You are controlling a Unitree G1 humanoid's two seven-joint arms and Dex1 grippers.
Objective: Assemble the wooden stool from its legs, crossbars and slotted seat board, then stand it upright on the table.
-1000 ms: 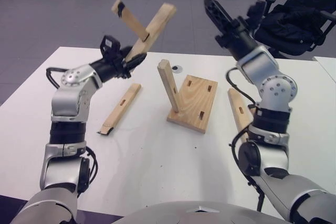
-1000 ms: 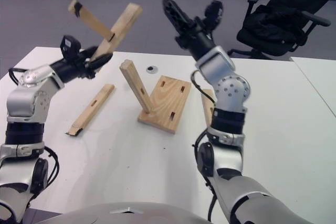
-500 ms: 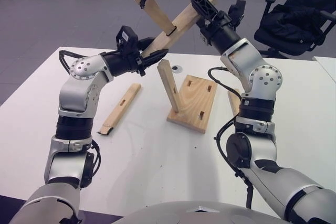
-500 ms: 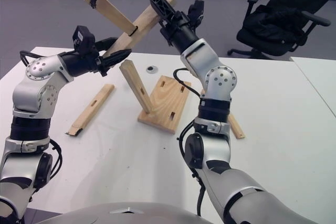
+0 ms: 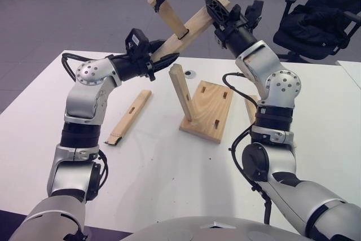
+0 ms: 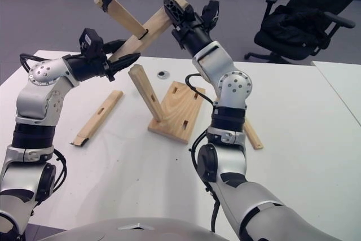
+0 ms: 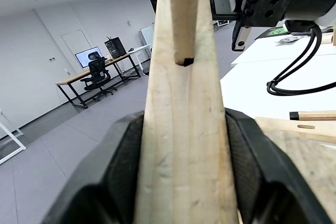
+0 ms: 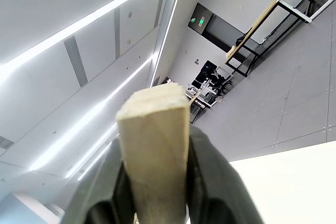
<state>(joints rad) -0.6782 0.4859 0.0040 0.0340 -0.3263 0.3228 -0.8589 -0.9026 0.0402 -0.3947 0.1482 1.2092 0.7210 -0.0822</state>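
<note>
You are holding one leg [image 5: 192, 26] in the air with both arms, above and behind the seat board [image 5: 210, 114]. The left end effector [image 5: 164, 57] is clamping the leg's lower end, its fingers [image 7: 121, 171] closed flat against both sides of the wood. The right end effector [image 5: 217, 11] is pinching the upper end just as tightly, with nothing else in its grip. A crossbar [image 5: 168, 14] is sticking out of the leg's slot, pointing up and away from the seat board.

That double grip is carrying the main risk. Two arms are locking one stiff piece, so if you are driving them along paths that disagree, the wood is going to twist in the pads, slip out, or load the wrists. Only its joint is holding the crossbar. I cannot tell how deep it is sitting, so a jolt may be enough to shake it loose and drop it onto the seat board.

A second leg [image 5: 181, 91] is standing at the seat board's left edge, leaning rather than square. Bringing the held piece down past it is risking a knock that tips it out or shoves the board across the counter [image 5: 169, 167]. A spare leg [image 5: 131, 114] is lying flat to the left of the seat board. A wooden piece [image 6: 251, 135] is lying to the board's right, beside the right arm, where a careless sweep could catch it.
</note>
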